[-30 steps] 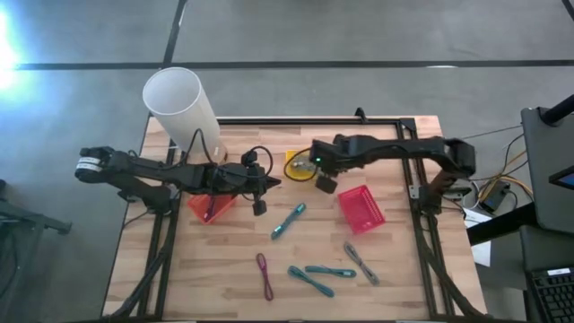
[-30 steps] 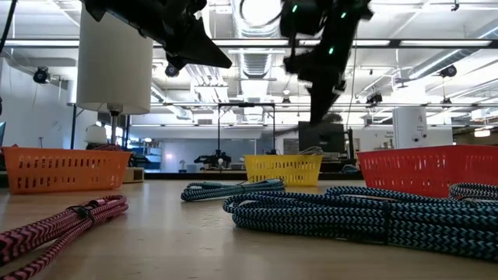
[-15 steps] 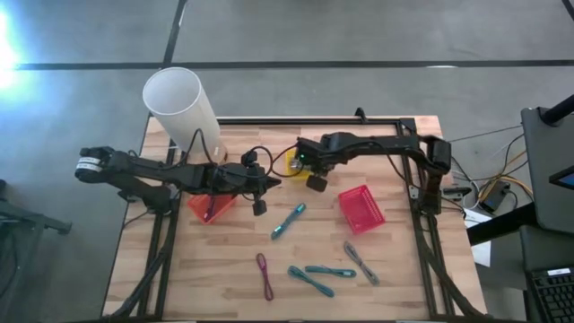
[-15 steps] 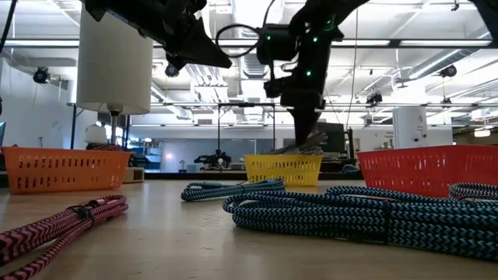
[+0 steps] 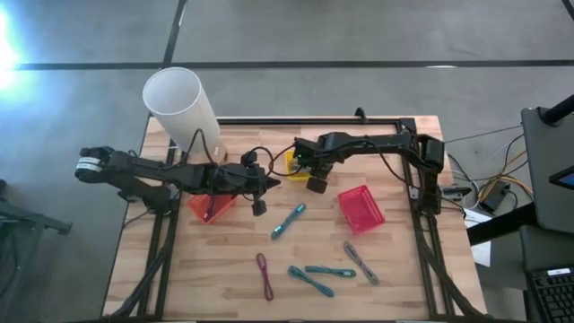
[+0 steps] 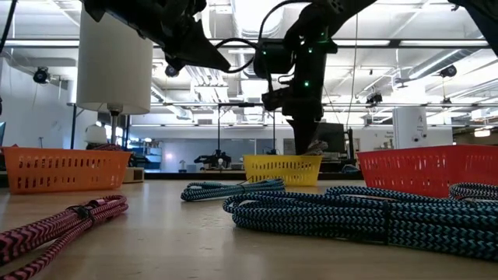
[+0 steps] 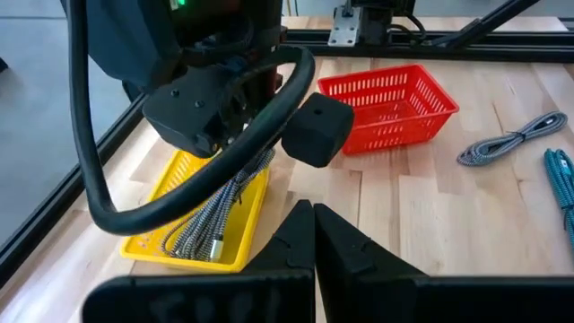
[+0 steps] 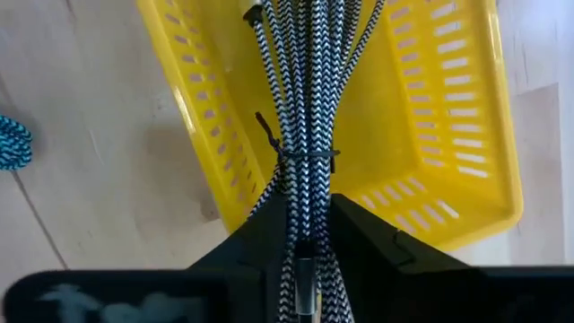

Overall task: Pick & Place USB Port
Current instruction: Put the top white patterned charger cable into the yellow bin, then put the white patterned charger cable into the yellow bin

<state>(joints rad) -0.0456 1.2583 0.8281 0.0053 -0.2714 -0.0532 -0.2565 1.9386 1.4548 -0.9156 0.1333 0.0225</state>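
A black-and-white braided cable bundle (image 8: 303, 108), tied at its middle, hangs from my right gripper (image 8: 305, 224) into the yellow basket (image 8: 439, 135). That basket (image 5: 292, 161) sits near the table's far middle, and the right gripper (image 5: 305, 168) is over it. In the left wrist view the bundle (image 7: 211, 211) slants down with its lower end on the basket floor. My left gripper (image 5: 272, 183) is shut and empty. It hovers just left of the yellow basket, above the table beside the orange basket (image 5: 211, 205). My right gripper pinches the cable bundle between its two fingers (image 8: 262, 235), near the bundle's upper end (image 8: 305, 202), just above the tie. The fingers point down from above and lie along the strands. The bundle hangs below them, its lower end (image 7: 213, 249) resting inside the yellow basket.
A red basket (image 5: 360, 208) sits right of centre. Loose cable bundles lie on the near half: a teal one (image 5: 289, 220), a pink one (image 5: 265, 274), two more teal ones (image 5: 316, 276) and a grey one (image 5: 360, 262). A white cylinder (image 5: 182, 103) stands at the far left corner.
My right gripper has moved toward the table's left and down over the yellow basket, carrying the cable bundle. The bundle's lower end has gone from hanging clear to lying inside the basket. The left arm has kept still.
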